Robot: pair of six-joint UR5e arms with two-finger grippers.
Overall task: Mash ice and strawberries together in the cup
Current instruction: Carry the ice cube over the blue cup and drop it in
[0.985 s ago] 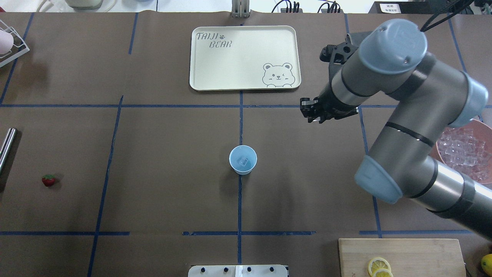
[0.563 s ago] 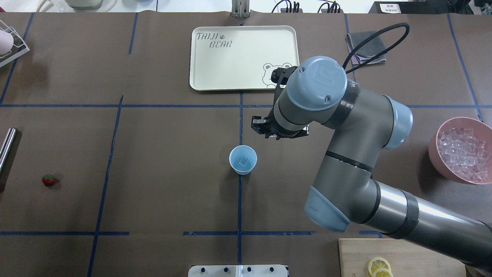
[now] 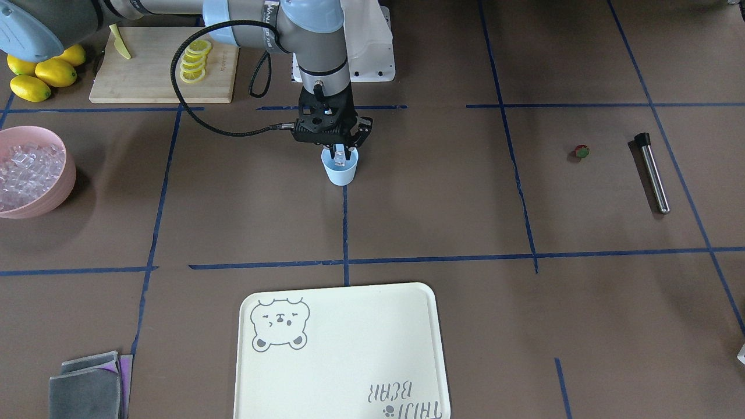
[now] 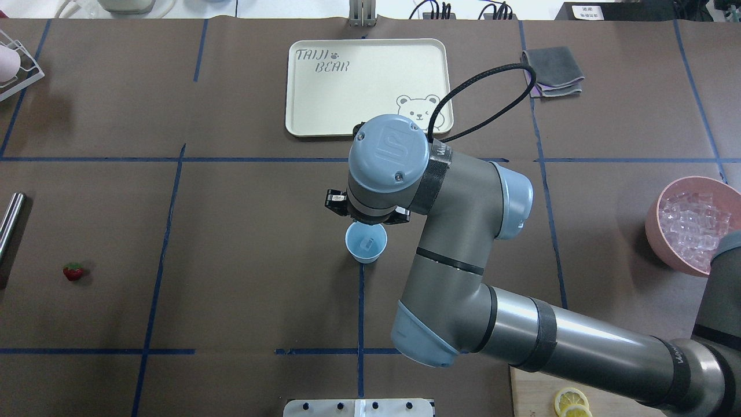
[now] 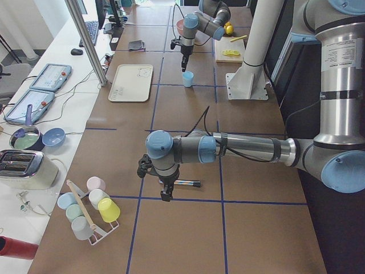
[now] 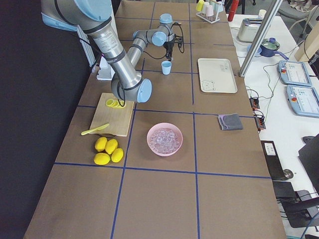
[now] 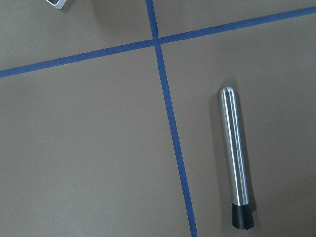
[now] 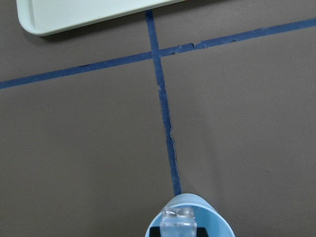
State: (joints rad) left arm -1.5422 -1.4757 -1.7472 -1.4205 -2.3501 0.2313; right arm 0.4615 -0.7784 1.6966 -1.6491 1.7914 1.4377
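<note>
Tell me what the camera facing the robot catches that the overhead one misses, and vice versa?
Only the front-facing view shows the right gripper pinching an ice cube over the cup, plus whole lemons. Only the overhead view shows a wire rack at its upper left edge; there the arm's wrist hides the gripper's fingers. Both show the cup, the strawberry, the bear tray, the pink bowl of ice and the grey cloth.
</note>
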